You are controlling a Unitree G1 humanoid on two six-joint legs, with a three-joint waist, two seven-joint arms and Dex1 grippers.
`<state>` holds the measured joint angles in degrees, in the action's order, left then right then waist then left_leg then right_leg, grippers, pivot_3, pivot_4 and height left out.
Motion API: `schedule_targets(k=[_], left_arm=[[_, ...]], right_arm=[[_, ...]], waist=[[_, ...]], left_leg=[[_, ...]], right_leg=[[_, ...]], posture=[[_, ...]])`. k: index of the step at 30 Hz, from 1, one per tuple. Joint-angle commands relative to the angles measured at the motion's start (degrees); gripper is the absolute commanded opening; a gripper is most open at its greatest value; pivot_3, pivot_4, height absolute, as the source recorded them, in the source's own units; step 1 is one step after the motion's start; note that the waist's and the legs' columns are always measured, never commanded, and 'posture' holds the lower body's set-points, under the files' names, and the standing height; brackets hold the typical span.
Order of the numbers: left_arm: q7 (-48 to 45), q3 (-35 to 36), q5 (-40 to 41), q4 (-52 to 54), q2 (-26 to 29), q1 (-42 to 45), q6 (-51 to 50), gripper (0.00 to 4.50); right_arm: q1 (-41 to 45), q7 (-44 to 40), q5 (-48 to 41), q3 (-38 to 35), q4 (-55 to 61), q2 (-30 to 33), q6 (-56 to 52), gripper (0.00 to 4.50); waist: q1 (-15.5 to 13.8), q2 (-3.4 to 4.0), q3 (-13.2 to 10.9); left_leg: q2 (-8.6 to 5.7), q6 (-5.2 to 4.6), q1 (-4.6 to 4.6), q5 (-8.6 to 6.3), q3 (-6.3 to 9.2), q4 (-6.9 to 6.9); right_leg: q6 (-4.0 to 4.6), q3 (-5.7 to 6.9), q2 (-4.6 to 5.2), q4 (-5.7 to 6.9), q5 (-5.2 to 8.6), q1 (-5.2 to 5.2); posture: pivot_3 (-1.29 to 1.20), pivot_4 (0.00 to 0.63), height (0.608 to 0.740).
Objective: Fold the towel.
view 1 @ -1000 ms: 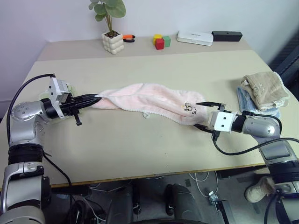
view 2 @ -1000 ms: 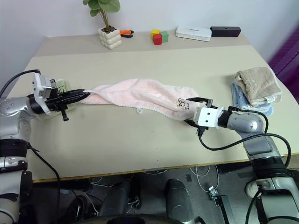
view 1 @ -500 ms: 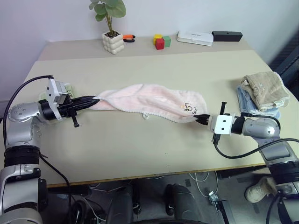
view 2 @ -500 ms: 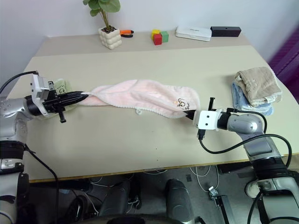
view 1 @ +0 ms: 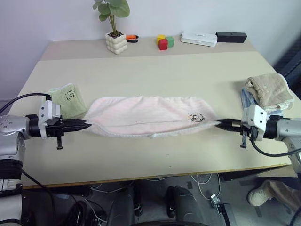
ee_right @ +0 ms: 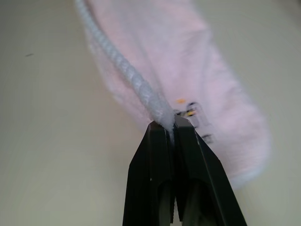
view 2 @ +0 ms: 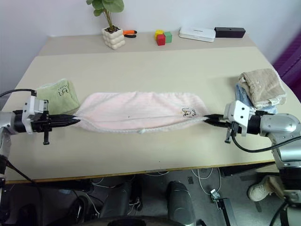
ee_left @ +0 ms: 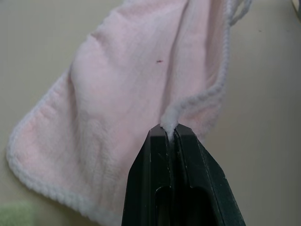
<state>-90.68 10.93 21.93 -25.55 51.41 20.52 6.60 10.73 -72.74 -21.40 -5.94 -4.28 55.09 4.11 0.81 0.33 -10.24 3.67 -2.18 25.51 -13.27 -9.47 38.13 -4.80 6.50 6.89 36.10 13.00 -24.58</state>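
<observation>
From the head, the left eye view is showing the pink towel [view 1: 153, 117] lying stretched lengthwise across the middle of the tabletop [view 1: 155, 70], one short end pinched by each hand. The left hand [view 1: 87, 124] is gripping the end beside a small green cloth [view 1: 67, 100]; the right hand [view 1: 220, 124] is gripping the end with the dark mark, near a pile of folded cloths [view 1: 266, 92]. To my eye the step in hand is pulling the towel straight before the fold. Doing it well means keeping both ends level and evenly taut, so the sagging near edge flattens, then bringing that edge over to meet the far one without letting the corners slip.

The right eye view is giving the same layout, with the towel well apart from the potted plant [view 2: 111, 23] at the back.

In the left wrist view, that hand's fingers [ee_left: 155, 179] are pressed together, clamping the whitish corded edge.

In the right wrist view, the fingers [ee_right: 155, 174] are likewise closed tight on the white edge, just beside the dark mark.
</observation>
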Motion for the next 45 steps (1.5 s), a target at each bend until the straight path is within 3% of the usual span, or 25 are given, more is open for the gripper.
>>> schedule_targets(k=[1, 8, 17, 26, 34, 45], left_arm=[[-1.63, 0.34, 0.57, 3.1, 1.41, -3.79, 2.11, 0.0], [-1.81, 1.6, 2.1, 6.62, 1.73, -10.81, 1.87, 0.0], [-0.86, 0.36, 1.13, 5.86, 0.33, -12.02, 5.13, 0.0], [0.48, 0.88, 2.85, 6.35, 0.23, -11.76, 3.44, 0.0], [4.75, 0.69, 5.34, 0.39, -1.74, 2.91, -5.84, 0.0], [13.74, -2.48, -3.77, -23.08, -9.13, 19.99, -0.55, 0.0]], right_arm=[[-3.2, -1.87, -1.77, -2.71, 5.08, 2.12, -1.49, 0.02], [-11.08, -5.65, -1.39, -6.58, 6.58, 6.26, -2.96, 0.02], [-12.23, -1.1, 6.58, -2.93, 5.26, 3.22, 3.72, 0.02], [-12.06, 0.47, 5.84, -3.49, 6.2, 3.17, 3.87, 0.02], [1.55, -0.14, 1.74, -2.02, -0.44, 1.82, -2.5, 0.02], [23.09, 7.18, 12.75, 4.63, -24.1, -7.26, 6.18, 0.02]], waist=[[-0.03, 0.01, 0.0], [-0.22, -0.03, 0.02], [-0.21, -0.02, 0.02], [-0.19, -0.02, 0.02], [-0.19, -0.04, 0.02], [0.02, -0.06, 0.01]], left_leg=[[0.0, 0.04, -0.01, -0.04, -0.01, 0.0], [-0.01, 0.08, -0.01, -0.13, 0.02, 0.03], [-0.01, 0.09, 0.04, -0.15, 0.03, -0.02], [-0.02, 0.08, 0.03, -0.15, 0.02, -0.01], [-0.03, 0.05, 0.01, -0.13, 0.03, 0.04], [-0.1, 0.22, 0.04, 0.18, -0.13, 0.06]], right_leg=[[0.01, 0.0, 0.02, 0.0, 0.0, -0.01], [0.13, 0.05, 0.1, -0.05, 0.05, -0.2], [0.23, 0.06, 0.11, -0.09, 0.11, -0.27], [0.23, 0.06, 0.12, -0.09, 0.11, -0.26], [0.22, 0.08, 0.07, -0.07, 0.1, -0.19], [-0.07, 0.08, -0.05, 0.04, -0.05, 0.03]], posture=[[0.0, 0.15, 0.74], [0.0, 0.15, 0.74], [0.0, 0.15, 0.74], [0.0, 0.15, 0.74], [0.0, 0.15, 0.74], [0.0, 0.15, 0.74]])
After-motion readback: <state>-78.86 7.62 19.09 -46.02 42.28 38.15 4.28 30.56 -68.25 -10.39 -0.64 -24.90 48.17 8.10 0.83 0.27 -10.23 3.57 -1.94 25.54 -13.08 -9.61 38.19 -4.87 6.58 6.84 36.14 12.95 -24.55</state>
